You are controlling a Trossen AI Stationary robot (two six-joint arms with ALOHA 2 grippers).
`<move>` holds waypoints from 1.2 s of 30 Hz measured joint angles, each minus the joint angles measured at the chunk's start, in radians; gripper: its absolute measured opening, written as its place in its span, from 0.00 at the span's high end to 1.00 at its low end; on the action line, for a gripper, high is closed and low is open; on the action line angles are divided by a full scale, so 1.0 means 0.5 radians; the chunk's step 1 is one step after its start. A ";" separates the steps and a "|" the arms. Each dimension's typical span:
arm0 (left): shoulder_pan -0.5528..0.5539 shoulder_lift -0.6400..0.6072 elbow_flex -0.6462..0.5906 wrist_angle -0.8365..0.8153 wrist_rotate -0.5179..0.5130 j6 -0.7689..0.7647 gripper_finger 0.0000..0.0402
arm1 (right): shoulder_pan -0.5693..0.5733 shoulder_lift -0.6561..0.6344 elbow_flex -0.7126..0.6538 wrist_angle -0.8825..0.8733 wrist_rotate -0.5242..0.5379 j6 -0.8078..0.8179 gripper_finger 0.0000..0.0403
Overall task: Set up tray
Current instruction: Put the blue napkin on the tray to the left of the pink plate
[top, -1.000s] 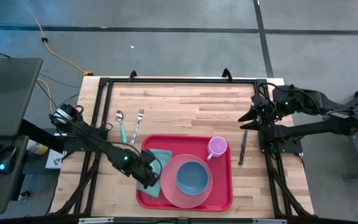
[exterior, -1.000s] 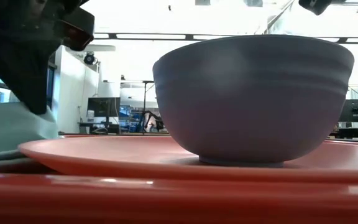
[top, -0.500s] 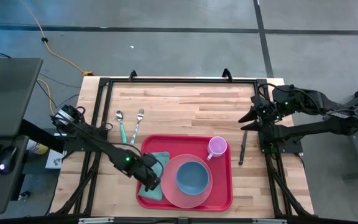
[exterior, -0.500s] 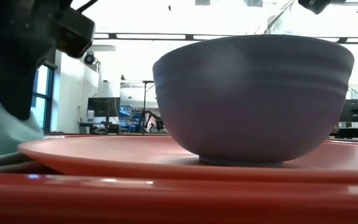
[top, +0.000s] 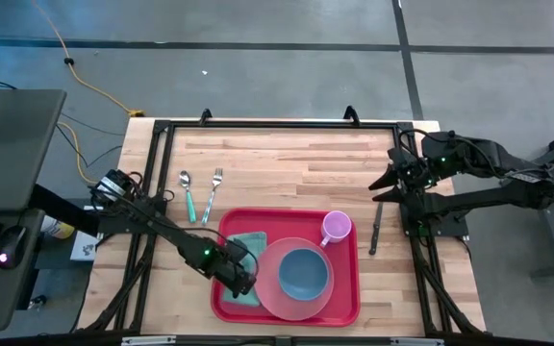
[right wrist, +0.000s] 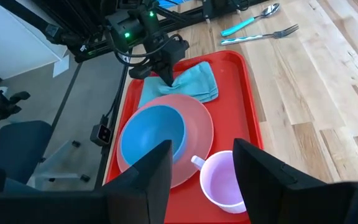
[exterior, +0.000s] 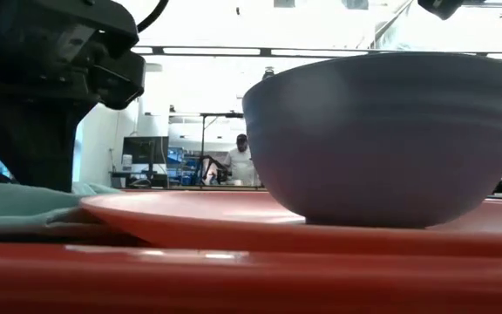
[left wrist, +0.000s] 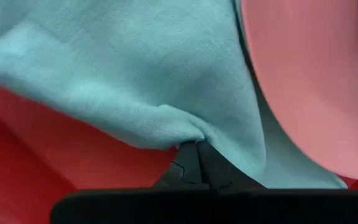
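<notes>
The red tray (top: 349,309) lies at the table's near middle. On it are a pink plate (top: 275,300) with a blue bowl (top: 303,273), a pink mug (top: 336,228) and a teal napkin (top: 249,244). The napkin lies on the tray's left part, with the plate's rim over its right edge. My left gripper (top: 242,283) stands over the napkin's near part, beside the plate, and is shut on the cloth. My right gripper (top: 385,182) waits open above the table's right edge, by the knife (top: 374,231). My left gripper pinches a raised fold of the napkin (left wrist: 185,127) between its two fingertips (left wrist: 197,163). It comes from above, pointing down, close beside the plate's rim (left wrist: 272,118). The rest of the cloth lies slack on the tray floor (left wrist: 92,162).
A spoon (top: 187,191) with a teal handle and a fork (top: 212,193) lie on the wood left of the tray's far corner. Bare wood stretches across the far half of the table (top: 296,159). A person stands far off in the room (exterior: 240,157).
My left gripper has moved toward the table's near edge and slightly right, keeping its hold on the napkin, and the napkin's lifted part has come down closer to the tray. The plate with the bowl has slid a little to the right.
</notes>
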 joint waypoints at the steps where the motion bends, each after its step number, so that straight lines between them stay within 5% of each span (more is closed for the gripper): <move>1: -0.001 -0.002 0.000 -0.005 0.010 0.000 0.98 | 0.000 0.000 0.000 0.000 -0.001 0.000 0.63; 24: 0.172 -0.003 0.067 0.163 -0.030 0.338 0.98 | 0.000 0.000 0.000 -0.001 -0.011 0.001 0.63; 36: -0.018 -0.003 0.070 -0.107 0.005 0.065 0.98 | 0.000 0.000 0.000 -0.001 -0.022 0.001 0.63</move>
